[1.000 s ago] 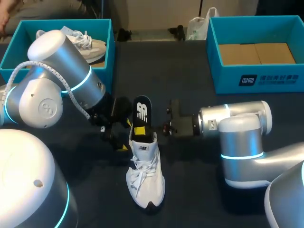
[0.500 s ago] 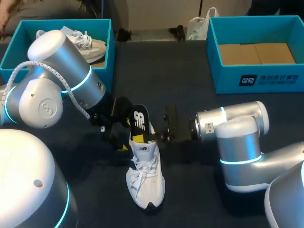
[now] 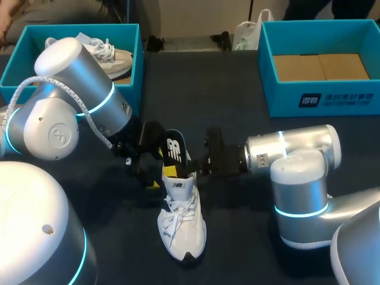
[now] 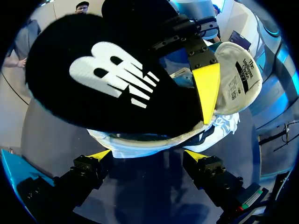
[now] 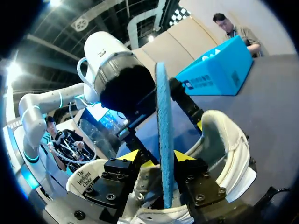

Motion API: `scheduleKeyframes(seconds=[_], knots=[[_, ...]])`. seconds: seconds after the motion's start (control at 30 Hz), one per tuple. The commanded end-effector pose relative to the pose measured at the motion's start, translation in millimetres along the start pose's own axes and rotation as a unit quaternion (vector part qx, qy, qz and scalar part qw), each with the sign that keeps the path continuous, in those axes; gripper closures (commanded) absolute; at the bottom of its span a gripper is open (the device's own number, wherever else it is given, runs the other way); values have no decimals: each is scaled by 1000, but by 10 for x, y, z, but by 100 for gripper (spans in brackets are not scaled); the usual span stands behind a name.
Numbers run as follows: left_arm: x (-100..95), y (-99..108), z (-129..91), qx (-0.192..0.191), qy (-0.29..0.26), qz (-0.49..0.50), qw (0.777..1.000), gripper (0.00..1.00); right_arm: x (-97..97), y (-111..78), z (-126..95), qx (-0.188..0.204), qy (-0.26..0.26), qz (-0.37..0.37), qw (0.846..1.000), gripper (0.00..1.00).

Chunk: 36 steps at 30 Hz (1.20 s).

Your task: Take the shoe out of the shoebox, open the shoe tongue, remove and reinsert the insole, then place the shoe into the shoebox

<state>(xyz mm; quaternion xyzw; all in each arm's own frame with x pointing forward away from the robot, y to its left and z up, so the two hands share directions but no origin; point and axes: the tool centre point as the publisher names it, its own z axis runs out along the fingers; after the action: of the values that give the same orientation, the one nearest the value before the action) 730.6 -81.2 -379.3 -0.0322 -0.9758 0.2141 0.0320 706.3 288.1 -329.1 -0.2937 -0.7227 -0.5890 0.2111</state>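
A white shoe (image 3: 181, 221) lies on the dark table with its toe toward me. A black insole (image 3: 173, 151) with a white logo stands tilted in its heel opening. My right gripper (image 3: 199, 161) is at the heel from the right. In the right wrist view the insole (image 5: 163, 116) runs edge-on between the fingers of the right gripper (image 5: 159, 158), which stand open a little off it on both sides. My left gripper (image 4: 147, 156) is open under the insole (image 4: 112, 79) at the heel of the shoe (image 4: 154, 140), and the shoe tongue (image 4: 238, 79) stands upright.
A blue shoebox (image 3: 134, 53) at the back left holds another white shoe (image 3: 107, 56). A second blue shoebox (image 3: 320, 98) at the back right shows only its cardboard floor. Bare table lies between the boxes and in front of the shoe.
The insole has sunk lower into the heel and tilted. My right gripper moved left toward the shoe and its fingers parted from the insole. The left arm stayed put.
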Motion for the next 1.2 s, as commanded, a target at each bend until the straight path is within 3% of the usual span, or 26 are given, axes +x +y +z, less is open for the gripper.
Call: scheduleKeyframes(seconds=[0.03,0.27,0.37,0.4,0.7,0.97,1.17,1.2], knots=[[0,2,6,0,0,0,1000,0,33,49,-48,-18,-3,-7,1000,57],[0,2,6,0,0,0,1000,0,-20,175,-77,-35,0,-15,999,65],[0,2,6,0,0,0,1000,0,-66,218,-74,-39,4,-15,999,83],[0,2,6,0,0,0,1000,0,-87,228,-73,-39,5,-13,999,100],[0,2,6,0,0,0,1000,0,-231,100,-60,-39,12,28,999,100],[0,2,6,0,0,0,1000,0,-166,-182,-49,-33,2,59,998,100],[0,2,6,0,0,0,1000,0,-83,-197,0,-18,0,43,999,100],[0,2,6,0,0,0,1000,0,-72,-183,5,-16,0,38,999,90]])
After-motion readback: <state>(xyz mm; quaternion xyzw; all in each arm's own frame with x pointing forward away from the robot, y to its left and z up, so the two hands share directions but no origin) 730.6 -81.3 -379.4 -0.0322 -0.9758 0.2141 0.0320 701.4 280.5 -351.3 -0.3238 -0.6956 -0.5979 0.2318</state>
